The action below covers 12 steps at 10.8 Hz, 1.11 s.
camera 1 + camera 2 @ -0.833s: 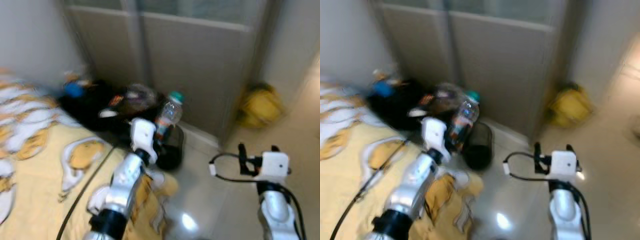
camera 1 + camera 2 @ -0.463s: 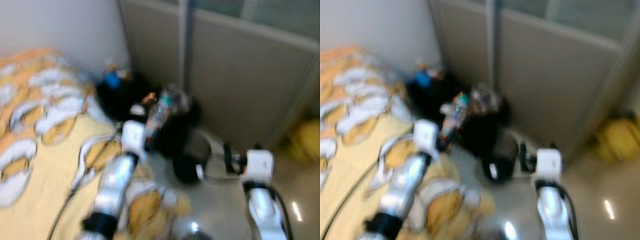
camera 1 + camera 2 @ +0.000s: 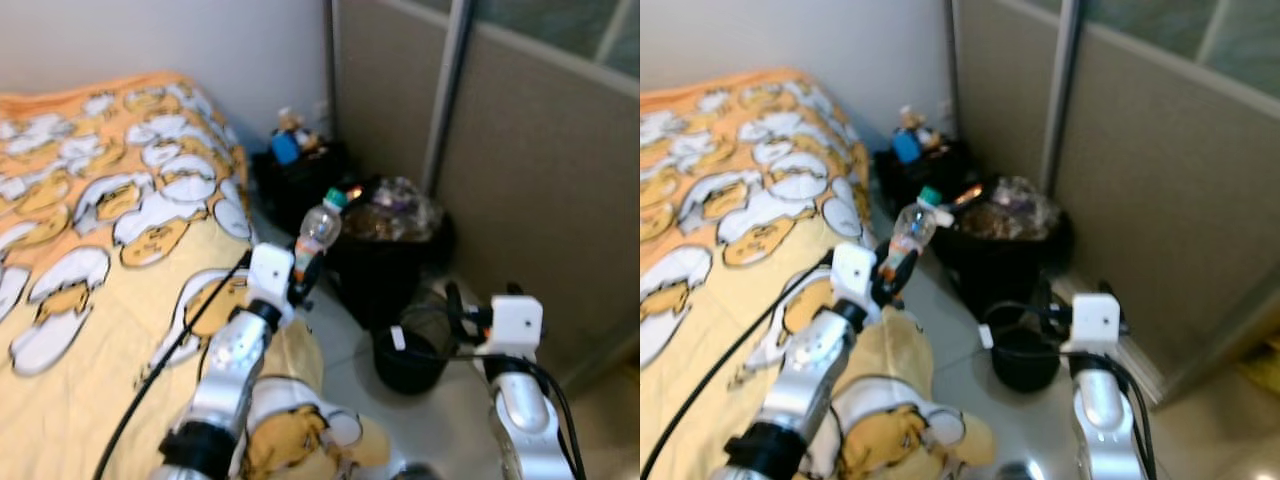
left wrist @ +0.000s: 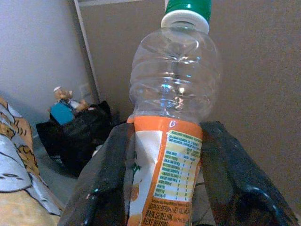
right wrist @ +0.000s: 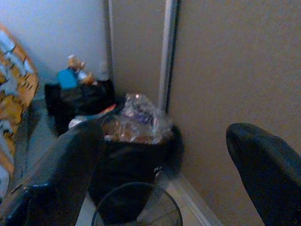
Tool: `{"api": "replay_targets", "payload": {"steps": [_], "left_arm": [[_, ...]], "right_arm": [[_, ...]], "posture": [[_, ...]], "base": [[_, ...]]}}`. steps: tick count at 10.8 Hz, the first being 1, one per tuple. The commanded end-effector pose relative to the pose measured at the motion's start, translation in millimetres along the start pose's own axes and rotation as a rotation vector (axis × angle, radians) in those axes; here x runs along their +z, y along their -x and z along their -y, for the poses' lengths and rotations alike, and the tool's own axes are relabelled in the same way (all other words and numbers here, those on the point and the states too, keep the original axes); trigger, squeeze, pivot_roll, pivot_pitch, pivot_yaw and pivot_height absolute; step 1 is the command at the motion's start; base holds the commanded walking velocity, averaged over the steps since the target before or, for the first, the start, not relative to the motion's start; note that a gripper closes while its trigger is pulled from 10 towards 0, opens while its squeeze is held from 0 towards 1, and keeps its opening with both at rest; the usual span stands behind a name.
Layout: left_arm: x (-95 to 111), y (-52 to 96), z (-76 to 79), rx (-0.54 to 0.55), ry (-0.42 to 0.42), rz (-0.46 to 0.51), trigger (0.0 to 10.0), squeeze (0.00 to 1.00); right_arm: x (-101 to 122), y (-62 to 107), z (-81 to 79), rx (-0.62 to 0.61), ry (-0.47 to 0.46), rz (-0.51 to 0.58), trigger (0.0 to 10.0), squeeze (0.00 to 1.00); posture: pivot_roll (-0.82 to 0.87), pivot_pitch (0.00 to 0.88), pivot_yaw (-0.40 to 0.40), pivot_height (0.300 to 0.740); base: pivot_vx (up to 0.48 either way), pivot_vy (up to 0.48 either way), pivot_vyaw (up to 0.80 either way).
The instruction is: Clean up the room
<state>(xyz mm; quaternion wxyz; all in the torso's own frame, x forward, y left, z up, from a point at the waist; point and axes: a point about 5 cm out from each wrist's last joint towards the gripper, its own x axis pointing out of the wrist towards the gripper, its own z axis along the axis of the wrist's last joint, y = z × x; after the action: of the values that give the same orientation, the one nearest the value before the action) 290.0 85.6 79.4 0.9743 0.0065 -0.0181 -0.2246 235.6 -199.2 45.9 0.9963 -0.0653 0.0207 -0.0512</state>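
Observation:
My left gripper (image 3: 303, 275) is shut on a clear plastic bottle (image 3: 313, 236) with a green cap and an orange label, held tilted in the air beside the bed corner. In the left wrist view the bottle (image 4: 170, 132) stands between both black fingers (image 4: 106, 181). Just beyond it sits a black trash bag (image 3: 390, 235) heaped with crumpled plastic, also in the right wrist view (image 5: 136, 141). A small black mesh bin (image 3: 410, 350) stands on the floor in front of the bag. My right gripper (image 3: 458, 305) is open, held in the air just short of that mesh bin (image 5: 138, 207) and to its right.
A bed with an orange-and-white cartoon blanket (image 3: 90, 230) fills the left side; its corner (image 3: 290, 420) hangs to the floor. A second black bag (image 3: 295, 175) with a blue item and a toy stands in the wall corner. Grey partition panels (image 3: 530, 170) close off the right.
The camera has swung left, bringing the bed and trash bag to centre view. The left gripper still holds the bottle; the right gripper stays open, to the right of the mesh bin.

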Motion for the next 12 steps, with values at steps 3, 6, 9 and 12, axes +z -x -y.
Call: {"api": "replay_targets", "payload": {"steps": [3,6,9,12], "left_arm": [[5,-3.3,5.3,-0.019,-0.004,0.023,10.0,0.0],[4,-2.1,7.2,-0.024,0.002,0.022,10.0,0.0],[-3,-8.3,-9.3,0.101,-0.002,-0.054,10.0,0.0],[-7,-11.8,-27.6,0.239,0.009,-0.093,10.0,0.0]], "right_arm": [[3,-2.3,1.3,0.006,0.008,0.015,10.0,0.0],[1,-0.2,0.5,0.019,0.012,0.004,10.0,0.0],[4,-2.2,-1.0,0.03,0.017,0.016,10.0,0.0],[4,-4.3,-0.9,0.045,0.033,0.01,10.0,0.0]], "posture": [[-0.27,0.0,0.109,0.74],[-0.26,0.0,0.099,0.74],[-0.27,0.0,0.102,0.74],[-0.27,0.0,0.108,0.74]], "base": [[0.0,-0.45,0.0],[0.0,-0.45,0.0],[0.102,-0.41,0.0],[0.106,-0.119,0.52]]}}
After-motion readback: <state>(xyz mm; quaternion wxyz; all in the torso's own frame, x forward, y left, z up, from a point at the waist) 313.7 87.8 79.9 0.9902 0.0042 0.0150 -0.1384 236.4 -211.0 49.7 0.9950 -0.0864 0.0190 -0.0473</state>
